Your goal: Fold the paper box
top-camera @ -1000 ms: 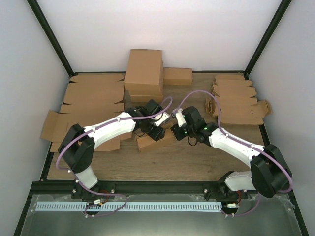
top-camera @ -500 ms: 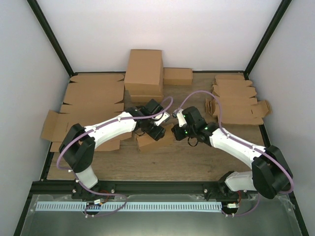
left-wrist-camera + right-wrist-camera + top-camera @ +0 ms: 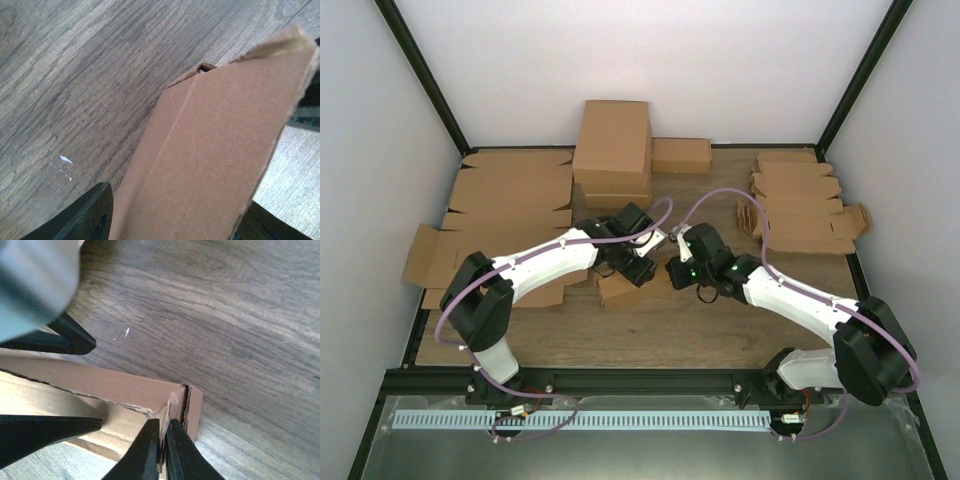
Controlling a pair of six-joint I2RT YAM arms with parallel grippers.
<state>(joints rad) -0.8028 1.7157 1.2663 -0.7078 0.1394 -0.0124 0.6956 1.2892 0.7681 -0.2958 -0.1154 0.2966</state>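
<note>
**Work item.** The paper box (image 3: 622,290) lies on the wooden table (image 3: 720,330) near ctr, btwn the two arm tips, long side running left-right. It is partly formed: walls stand up, top is open. One end corner shows a loose, ragged flap edge in the right wrist view.

**L gripper** (image 3: 638,266). It sits over the box's left-ctr portion. In the left wrist view a brown panel of the box (image 3: 210,150) fills the gap btwn the fingers (image 3: 92,215). The jaws stand at a medium width and clamp the box across its walls. In the right wrist view one black L finger sits outside the far wall and the other on the near side.

**R gripper** (image 3: 672,272). It sits at the box's right end. The fingers (image 3: 147,450) are almost together and pinch the thin end flap at the corner of the box (image 3: 100,385).

**Surroundings.**
- A large carton (image 3: 612,150) stands at rear ctr, w/ a small closed box (image 3: 681,155) just beside it on the right.
- Wide flat sheets (image 3: 510,195) lie at rear left.
- A stack of flat blanks (image 3: 800,205) lies at rear right.
- All of these but the wide sheets, which reach almost to its left end, are well apart from the work item.
</note>
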